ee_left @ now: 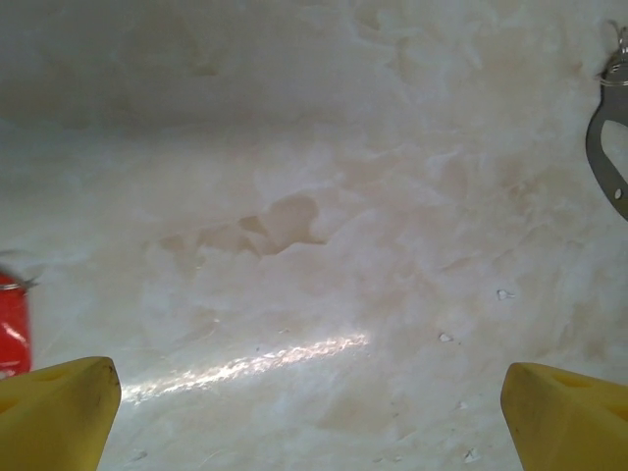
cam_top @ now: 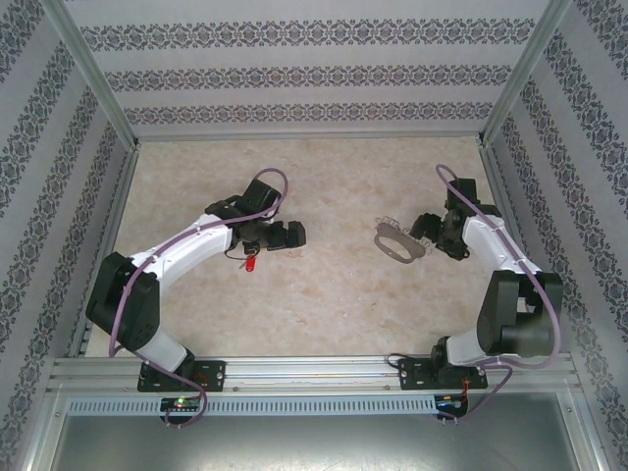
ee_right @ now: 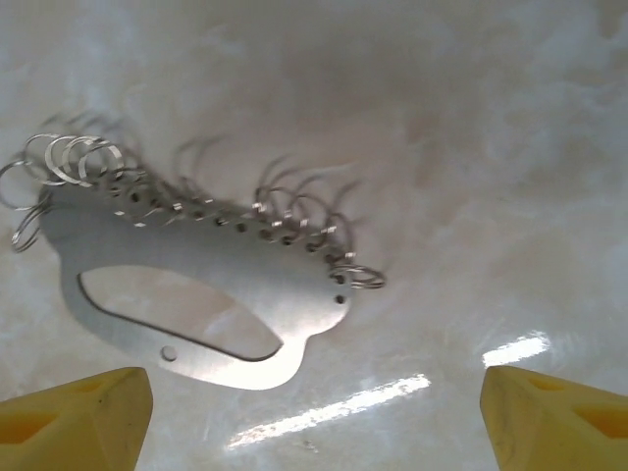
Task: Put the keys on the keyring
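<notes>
My left gripper [ee_left: 312,412] and right gripper [ee_right: 314,412] gape wide, empty. The flat grey metal keyring [ee_right: 245,280], frame centre, seems stiff, slippery; I would pinch its ringless lower edge.

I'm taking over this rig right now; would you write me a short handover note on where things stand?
Hands: the left hand is open and empty; the right hand is open and empty.
Things: the red key lies on the table beside the left hand, ungripped. The keyring lies flat in front of the right hand, well apart from the key.
Done: nothing threaded.
Left: grasp the key, steady the keyring, slide the key onto a ring.
</notes>
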Controlling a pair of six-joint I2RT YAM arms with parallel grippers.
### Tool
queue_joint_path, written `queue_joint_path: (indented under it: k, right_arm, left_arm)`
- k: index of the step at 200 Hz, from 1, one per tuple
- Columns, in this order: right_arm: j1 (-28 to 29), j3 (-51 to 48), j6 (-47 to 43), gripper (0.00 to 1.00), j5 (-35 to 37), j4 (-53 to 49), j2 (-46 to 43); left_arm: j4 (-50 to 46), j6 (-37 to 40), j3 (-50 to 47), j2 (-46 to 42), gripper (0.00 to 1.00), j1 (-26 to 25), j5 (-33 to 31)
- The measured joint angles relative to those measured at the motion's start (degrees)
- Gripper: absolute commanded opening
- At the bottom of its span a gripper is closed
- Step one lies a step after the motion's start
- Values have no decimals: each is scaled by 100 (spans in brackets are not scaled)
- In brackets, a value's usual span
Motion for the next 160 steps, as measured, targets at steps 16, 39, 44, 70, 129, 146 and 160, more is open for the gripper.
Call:
queue_joint_path:
  k: [16,39,44,70,129,146,160]
  right_arm:
    - [-168,-13,33,81,-76,74,61]
    - [-297,-13,7,81,-188,177,332]
    - [-317,-11,-11,81,-221,188,420]
    - [-328,63,-131,81,-363,221,931]
    - [-328,197,-319,78,-592,271,1235]
    - [-328,289,-361,74,-651,267,1320]
    - [-328,367,-426,73,-671,269,1401]
  left_arm:
    - [114,-11,2,133,100,0,116]
    - [221,-11,11,308,100,0,275]
    - [238,-11,11,328,100,0,306]
    - [332,-11,20,350,100,0,439]
    - [533,-50,46,350,100,0,533]
    - [581,-79,44,350,100,0,560]
    - [614,-105,44,350,100,0,564]
